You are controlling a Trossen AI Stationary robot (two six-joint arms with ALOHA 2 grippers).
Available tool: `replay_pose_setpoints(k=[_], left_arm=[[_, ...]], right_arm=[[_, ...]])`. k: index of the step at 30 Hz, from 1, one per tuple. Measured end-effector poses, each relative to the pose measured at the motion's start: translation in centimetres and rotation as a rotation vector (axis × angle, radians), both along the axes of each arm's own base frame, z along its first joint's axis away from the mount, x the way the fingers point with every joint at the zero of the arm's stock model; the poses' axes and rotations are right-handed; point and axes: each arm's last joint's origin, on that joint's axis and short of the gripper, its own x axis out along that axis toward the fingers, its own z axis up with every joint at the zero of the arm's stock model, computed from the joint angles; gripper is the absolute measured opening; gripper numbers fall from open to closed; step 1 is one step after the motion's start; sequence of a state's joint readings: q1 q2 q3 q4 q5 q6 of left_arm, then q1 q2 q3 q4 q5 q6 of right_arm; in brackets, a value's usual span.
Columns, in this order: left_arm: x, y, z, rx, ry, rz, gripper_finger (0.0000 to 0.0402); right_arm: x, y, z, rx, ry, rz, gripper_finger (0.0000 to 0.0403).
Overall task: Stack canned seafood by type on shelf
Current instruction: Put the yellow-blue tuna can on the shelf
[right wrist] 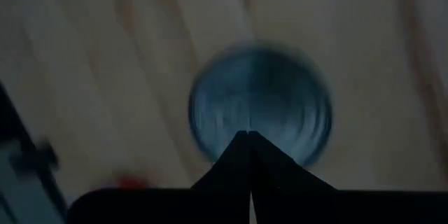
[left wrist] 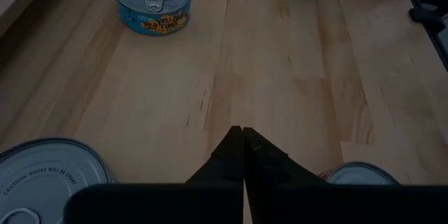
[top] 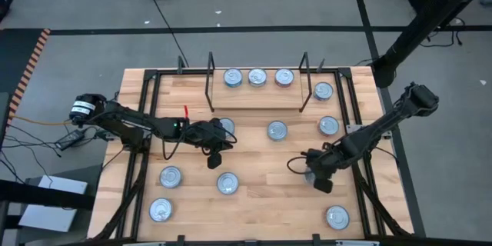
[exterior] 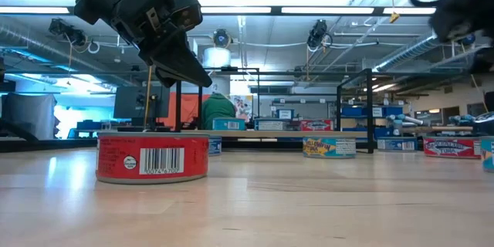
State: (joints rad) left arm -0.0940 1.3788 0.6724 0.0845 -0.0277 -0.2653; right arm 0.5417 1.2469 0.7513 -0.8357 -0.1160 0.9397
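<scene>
Three silver-lidded tins (top: pixel 257 77) stand in a row on the shelf (top: pixel 257 96), between its black wire uprights at the table's far side. Several more tins lie scattered on the wood, among them a red-labelled one (exterior: pixel 152 157). My left gripper (left wrist: pixel 243 131) is shut and hangs above bare wood near the table's middle (top: pixel 216 158). It tilts downward in the low view (exterior: pixel 202 79). My right gripper (right wrist: pixel 248 134) is shut and points down over a tin's lid (right wrist: pixel 259 101) right of centre (top: pixel 317 177). It stays well above that tin.
A blue-and-yellow tin (left wrist: pixel 152 0) lies ahead of my left gripper, with two tins (left wrist: pixel 49 178) (left wrist: pixel 360 175) close on either side of it. Black frame rails (top: pixel 146 123) run along the table's left and right sides. Bare wood lies mid-table.
</scene>
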Motion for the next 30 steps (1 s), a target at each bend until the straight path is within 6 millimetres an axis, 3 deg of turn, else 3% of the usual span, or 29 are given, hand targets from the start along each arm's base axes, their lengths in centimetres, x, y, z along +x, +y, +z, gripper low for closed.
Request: replay_pose_setpoints(k=[7, 18, 25, 30], left_arm=[[0.0, 0.0, 0.0, 0.000, 0.000, 0.000, 0.0001], [0.3, 0.0, 0.3, -0.005, -0.045, 0.000, 0.0001], [2.9, -0.1, 0.2, 0.001, -0.162, 0.029, 0.0001], [5.7, -0.4, -0.2, 0.023, -0.154, 0.015, 0.0001]], right_arm=[[-1.8, 1.1, -0.5, -0.004, 0.116, 0.175, 0.0005], [-1.5, 1.1, -2.5, -0.023, -0.004, 0.138, 0.0005], [0.1, 0.3, -2.3, -0.038, -0.124, 0.070, 0.0005], [0.8, 0.2, -0.2, -0.025, -0.125, 0.088, 0.0005]])
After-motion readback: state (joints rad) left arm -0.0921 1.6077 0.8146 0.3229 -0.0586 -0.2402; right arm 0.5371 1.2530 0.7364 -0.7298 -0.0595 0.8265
